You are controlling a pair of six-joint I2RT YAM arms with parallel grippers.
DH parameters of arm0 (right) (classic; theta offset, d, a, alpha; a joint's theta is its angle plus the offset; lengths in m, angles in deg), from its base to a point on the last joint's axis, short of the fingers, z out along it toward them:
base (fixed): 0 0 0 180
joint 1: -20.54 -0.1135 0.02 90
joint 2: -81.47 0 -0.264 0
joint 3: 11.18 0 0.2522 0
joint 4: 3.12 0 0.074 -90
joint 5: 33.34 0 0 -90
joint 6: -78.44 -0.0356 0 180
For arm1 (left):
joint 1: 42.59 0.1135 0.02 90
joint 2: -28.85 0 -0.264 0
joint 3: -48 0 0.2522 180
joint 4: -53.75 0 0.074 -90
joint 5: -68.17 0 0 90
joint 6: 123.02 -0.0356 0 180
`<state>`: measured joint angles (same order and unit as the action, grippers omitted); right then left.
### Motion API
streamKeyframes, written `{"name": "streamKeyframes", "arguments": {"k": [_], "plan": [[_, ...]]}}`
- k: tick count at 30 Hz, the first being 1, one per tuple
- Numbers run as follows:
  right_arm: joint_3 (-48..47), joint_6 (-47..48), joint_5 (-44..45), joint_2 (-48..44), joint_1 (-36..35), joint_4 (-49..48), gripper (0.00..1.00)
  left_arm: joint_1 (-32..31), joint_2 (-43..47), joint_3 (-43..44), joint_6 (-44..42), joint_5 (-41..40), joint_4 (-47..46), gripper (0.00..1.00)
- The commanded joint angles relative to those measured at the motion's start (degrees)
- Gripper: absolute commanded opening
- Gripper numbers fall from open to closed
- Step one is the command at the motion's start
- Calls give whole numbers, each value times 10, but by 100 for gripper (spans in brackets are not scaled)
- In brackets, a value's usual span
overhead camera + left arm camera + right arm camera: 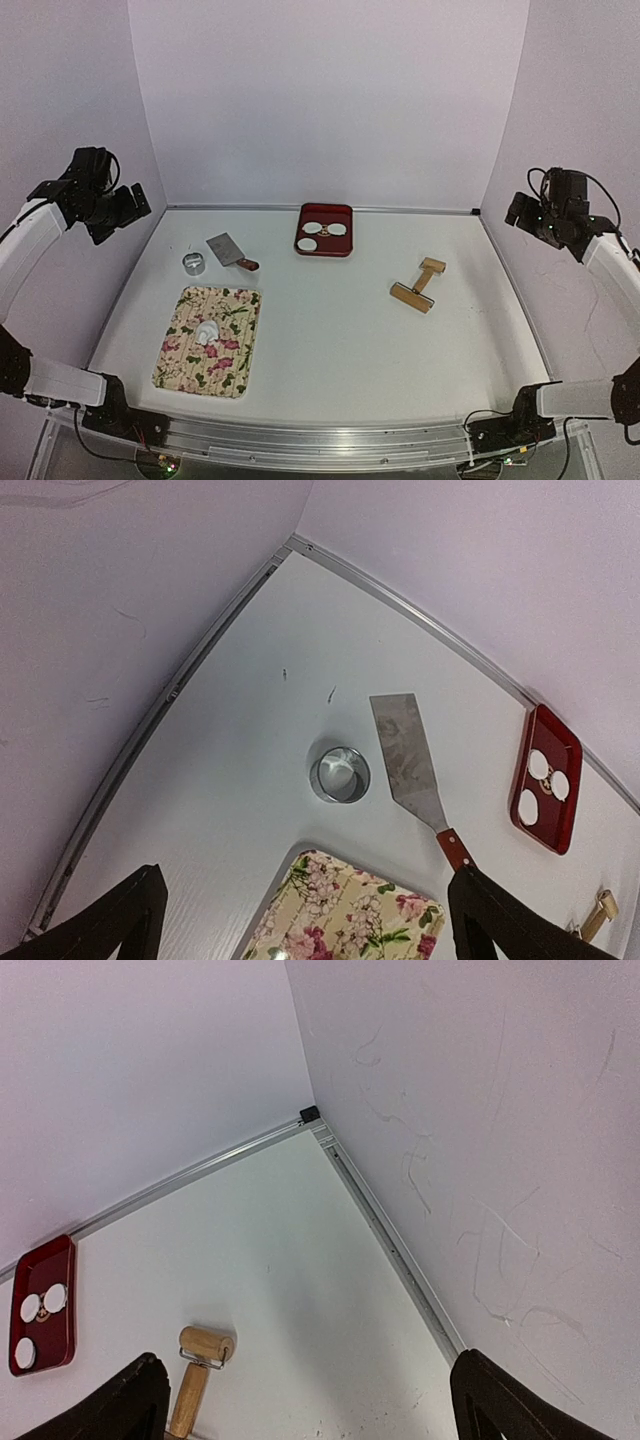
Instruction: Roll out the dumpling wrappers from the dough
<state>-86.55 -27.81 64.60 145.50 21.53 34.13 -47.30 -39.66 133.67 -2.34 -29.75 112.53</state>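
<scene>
A small lump of white dough lies on the floral mat at the front left. Three round white wrappers lie in the red tray at the back centre; they also show in the left wrist view and the right wrist view. My left gripper is open and empty, held high over the table's left edge. My right gripper is open and empty, high over the right edge. A wooden roller lies right of centre.
A small metal ring and a metal scraper with a red handle lie just behind the mat. Both show in the left wrist view, ring and scraper. The roller shows in the right wrist view. Walls enclose the back and sides.
</scene>
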Motion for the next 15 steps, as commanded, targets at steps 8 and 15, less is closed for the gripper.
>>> {"name": "streamKeyframes", "arguments": {"k": [8,15], "plan": [[-13,-9,-23,0,2,-1,98,-10,-13,-3,-7,90,-15,99],[-23,-8,-123,34,2,5,98,-155,-19,-72,72,62,-30,99]]}}
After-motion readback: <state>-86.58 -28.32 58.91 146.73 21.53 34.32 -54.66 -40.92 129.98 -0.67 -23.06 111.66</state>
